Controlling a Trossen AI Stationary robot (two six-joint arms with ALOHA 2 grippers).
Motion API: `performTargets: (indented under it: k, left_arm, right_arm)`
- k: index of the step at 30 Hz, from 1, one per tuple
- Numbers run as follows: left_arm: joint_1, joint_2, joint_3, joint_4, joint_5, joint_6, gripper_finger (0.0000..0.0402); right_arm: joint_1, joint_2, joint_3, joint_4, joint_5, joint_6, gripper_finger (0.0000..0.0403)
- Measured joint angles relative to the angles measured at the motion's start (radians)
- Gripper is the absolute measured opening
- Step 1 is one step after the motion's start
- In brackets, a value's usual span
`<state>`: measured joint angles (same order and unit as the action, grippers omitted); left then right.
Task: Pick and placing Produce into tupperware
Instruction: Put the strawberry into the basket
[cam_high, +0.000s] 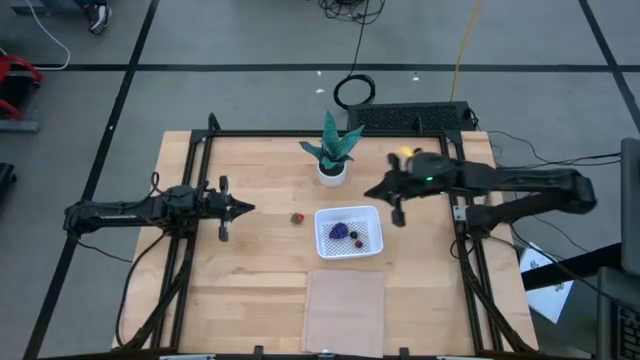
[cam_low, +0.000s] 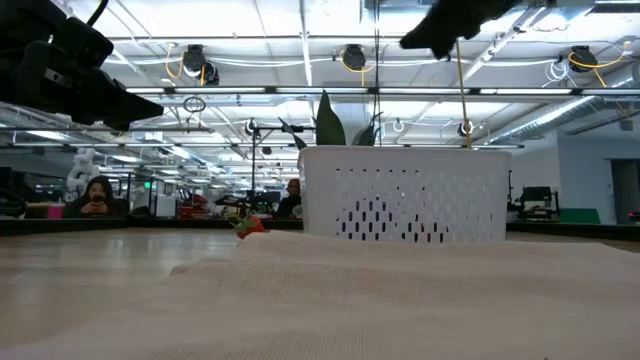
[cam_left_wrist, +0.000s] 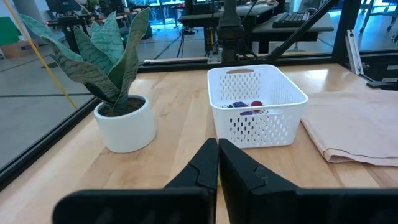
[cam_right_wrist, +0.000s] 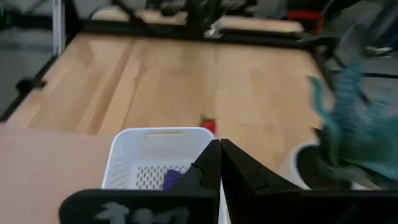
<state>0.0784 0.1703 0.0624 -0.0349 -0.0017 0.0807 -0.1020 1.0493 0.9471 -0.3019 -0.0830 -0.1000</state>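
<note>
The tupperware (cam_high: 349, 232) sits at the centre of the table (cam_high: 250, 290), just near of the potted plant (cam_high: 332, 152) and just far of the tan sheet (cam_high: 345, 310). Three pieces of produce already lie inside it: the purple cluster (cam_high: 340, 230), a dark red piece (cam_high: 354, 235) and a blackish piece (cam_high: 358, 243). The strawberry piece (cam_high: 297, 218) remains on the bare wood just left of the container, apart from its wall. The left gripper (cam_high: 243, 208) hangs above the table well left of the strawberry, fingers pressed together and empty, pointing toward it. The right gripper (cam_high: 372, 192) hovers above the far right corner of the container, fingers likewise together and holding nothing. Judge the step in hand as the pick of the last piece, and use the left arm, since it has the clear line. Part the fingers before you descend. Centre the strawberry between them in the high view, because the left wrist view does not show it. Lower until the tips are just above the wood, then close gently; a piece this small will likely skid or roll if one finger touches first. Keep the right arm clear of the container while you carry the piece across.
</note>
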Motion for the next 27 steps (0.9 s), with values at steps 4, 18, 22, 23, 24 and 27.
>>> performTargets:
  k: [4, 18, 22, 23, 24, 27]
  left_arm:
    - [0.0, 0.0, 0.0, 0.0, 0.0, 0.0, 0.0017]
    - [0.0, 0.0, 0.0, 0.002, -0.001, -0.005, 0.0017]
    - [0.0, 0.0, 0.0, 0.003, -0.005, -0.008, 0.0017]
    - [0.0, 0.0, 0.0, 0.003, -0.008, -0.012, 0.0017]
    - [0.0, 0.0, 0.0, 0.003, -0.01, -0.012, 0.0017]
    - [0.0, 0.0, 0.0, 0.002, -0.011, -0.012, 0.0017]
  right_arm:
    - [-0.031, -0.161, -0.12, 0.04, 0.002, 0.059, 0.0]
    - [-0.036, -0.41, -0.494, 0.36, -0.072, 0.208, 0.0]
    - [-0.036, -0.425, -0.559, 0.497, -0.019, 0.261, 0.0]
    - [-0.036, -0.43, -0.573, 0.515, 0.008, 0.27, 0.0]
    - [-0.036, -0.437, -0.584, 0.523, 0.034, 0.271, 0.0]
    - [-0.036, -0.462, -0.603, 0.496, 0.064, 0.254, 0.0]
